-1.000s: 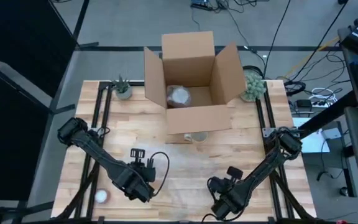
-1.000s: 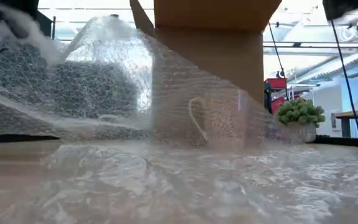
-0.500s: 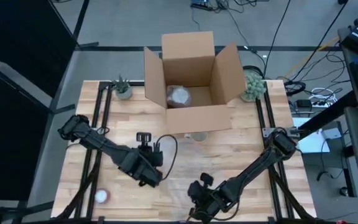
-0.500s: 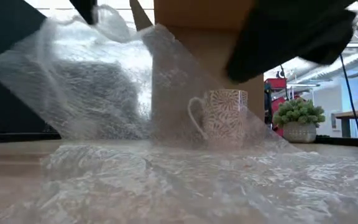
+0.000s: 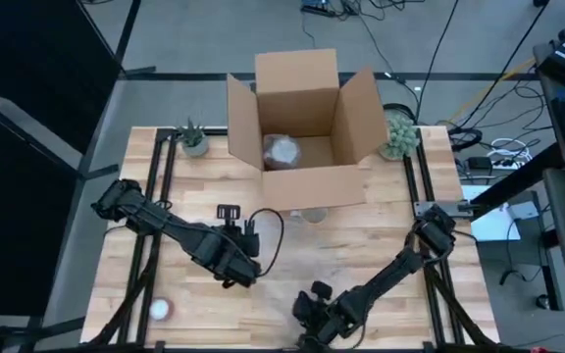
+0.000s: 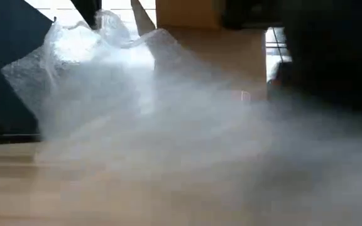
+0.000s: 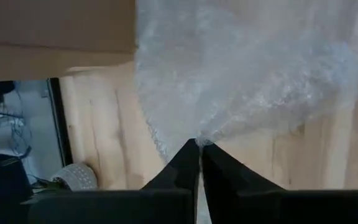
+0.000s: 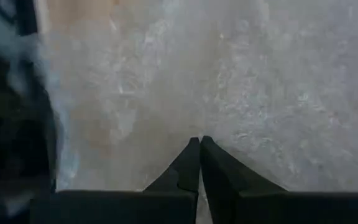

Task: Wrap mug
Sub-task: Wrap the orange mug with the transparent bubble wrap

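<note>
Broadly, the bubble wrap sheet (image 6: 124,113) spreads between my grippers and the cardboard box (image 5: 302,127). The mug (image 5: 312,213) stands just before the box, beyond both. My left gripper (image 7: 200,149) pinches the sheet's lifted edge, nearer the mug; my right gripper (image 8: 199,144) pinches the sheet's near edge.

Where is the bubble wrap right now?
High view: the bubble wrap lies mid-table before the cardboard box, pinched by the left end effector.

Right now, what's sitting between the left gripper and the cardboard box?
Bubble wrap, pinched in the left gripper, spreads toward the cardboard box in the left wrist view. The mug is not visible there.
</note>
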### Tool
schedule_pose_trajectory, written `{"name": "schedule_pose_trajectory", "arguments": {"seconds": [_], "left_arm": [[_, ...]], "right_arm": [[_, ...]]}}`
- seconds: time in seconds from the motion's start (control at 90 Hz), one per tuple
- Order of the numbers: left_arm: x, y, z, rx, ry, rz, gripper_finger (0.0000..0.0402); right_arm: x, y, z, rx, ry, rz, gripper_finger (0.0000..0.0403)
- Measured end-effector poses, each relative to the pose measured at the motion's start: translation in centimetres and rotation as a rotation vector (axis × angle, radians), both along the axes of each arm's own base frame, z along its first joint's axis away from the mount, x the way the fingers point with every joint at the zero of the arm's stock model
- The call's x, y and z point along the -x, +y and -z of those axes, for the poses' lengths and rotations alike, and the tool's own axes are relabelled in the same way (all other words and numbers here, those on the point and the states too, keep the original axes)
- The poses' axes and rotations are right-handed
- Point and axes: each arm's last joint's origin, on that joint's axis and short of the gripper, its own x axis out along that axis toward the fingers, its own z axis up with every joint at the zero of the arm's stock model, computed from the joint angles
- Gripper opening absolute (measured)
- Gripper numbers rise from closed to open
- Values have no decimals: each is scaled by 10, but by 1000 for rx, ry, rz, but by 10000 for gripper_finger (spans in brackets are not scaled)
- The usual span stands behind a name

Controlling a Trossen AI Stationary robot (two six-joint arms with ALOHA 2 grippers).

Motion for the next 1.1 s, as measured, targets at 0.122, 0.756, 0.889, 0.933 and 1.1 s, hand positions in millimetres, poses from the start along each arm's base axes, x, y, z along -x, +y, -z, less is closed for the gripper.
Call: {"name": "schedule_pose_trajectory", "arguments": {"seconds": [0.122, 0.756, 0.889, 0.933, 1.1], "left_arm": [[-1, 3, 0, 3, 1, -10, 1], [-6, 6, 5, 41, -6, -27, 1], [-6, 8, 8, 38, 16, -12, 4], [-7, 10, 8, 49, 20, -21, 11], [-9, 20, 8, 52, 44, -41, 69]], "right_arm": [[23, 7, -10, 3, 110, -41, 0], [92, 7, -45, 211, 247, 143, 0], [86, 3, -45, 233, 214, 156, 0], [84, 1, -46, 238, 200, 165, 0], [77, 0, -47, 260, 103, 187, 0]]}}
